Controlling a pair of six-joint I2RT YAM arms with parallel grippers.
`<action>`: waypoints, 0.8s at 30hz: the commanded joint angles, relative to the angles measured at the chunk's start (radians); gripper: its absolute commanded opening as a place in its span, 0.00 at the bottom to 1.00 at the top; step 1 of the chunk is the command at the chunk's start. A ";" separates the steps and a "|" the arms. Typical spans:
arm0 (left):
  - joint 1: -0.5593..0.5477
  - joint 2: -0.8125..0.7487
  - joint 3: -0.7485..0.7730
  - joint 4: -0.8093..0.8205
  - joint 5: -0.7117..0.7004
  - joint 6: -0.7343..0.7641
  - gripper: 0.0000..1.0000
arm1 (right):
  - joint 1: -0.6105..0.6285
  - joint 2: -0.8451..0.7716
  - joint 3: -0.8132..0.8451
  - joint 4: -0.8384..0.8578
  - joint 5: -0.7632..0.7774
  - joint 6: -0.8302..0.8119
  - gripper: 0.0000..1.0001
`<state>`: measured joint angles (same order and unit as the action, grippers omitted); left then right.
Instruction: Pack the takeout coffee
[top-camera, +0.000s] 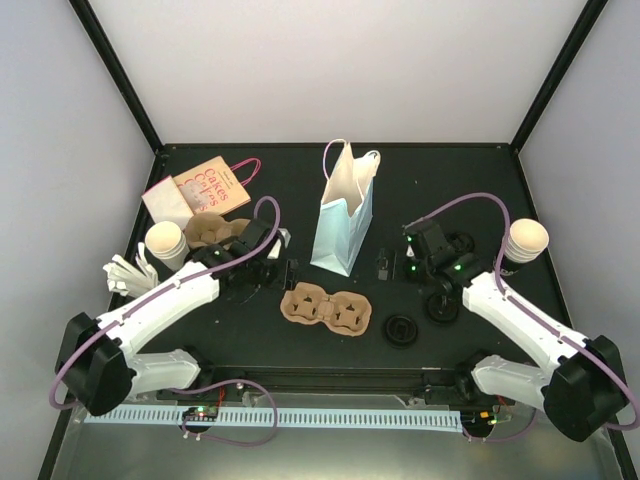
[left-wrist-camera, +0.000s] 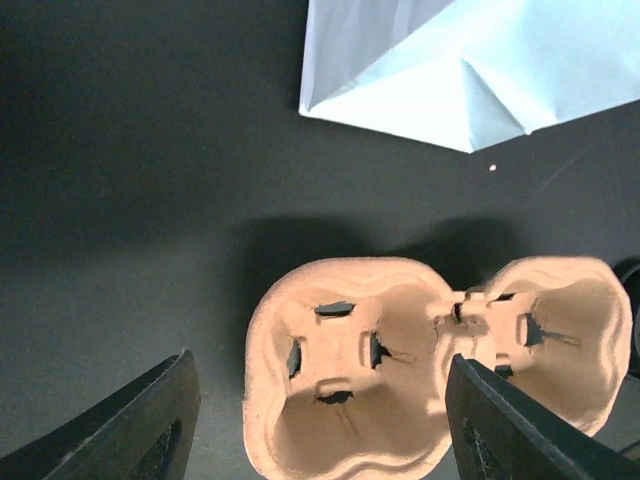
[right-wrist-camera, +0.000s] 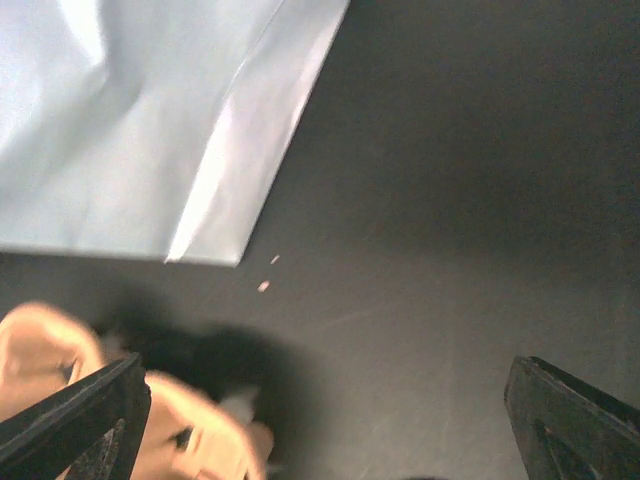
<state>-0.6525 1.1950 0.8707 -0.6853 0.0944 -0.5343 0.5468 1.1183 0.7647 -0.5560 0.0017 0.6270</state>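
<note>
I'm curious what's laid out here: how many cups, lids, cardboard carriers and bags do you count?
Paper cups: 2 stacks
Black lids: 3
Cardboard cup carriers: 2
Paper bags: 2
Total: 9, counting each stack as one

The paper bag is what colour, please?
The bag is pale blue; the top external view shows it best.

centre: paper bag upright on table | near of it: cup carrier lying flat | right of carrier: lid, two more lids further right | far left: flat bag, second carrier just near of it | left: cup stack | right: other cup stack
</note>
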 joint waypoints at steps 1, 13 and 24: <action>0.020 0.019 -0.028 0.075 0.064 0.013 0.67 | 0.059 0.007 0.008 -0.031 -0.152 -0.037 0.97; 0.090 0.000 -0.135 0.112 0.065 -0.021 0.47 | 0.284 0.158 0.013 -0.108 -0.064 -0.022 0.95; 0.118 -0.083 -0.222 0.192 0.114 -0.056 0.44 | 0.282 0.263 0.007 -0.115 0.090 -0.025 0.95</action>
<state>-0.5430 1.1385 0.6598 -0.5629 0.1711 -0.5648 0.8261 1.3231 0.7391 -0.6624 -0.0067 0.6037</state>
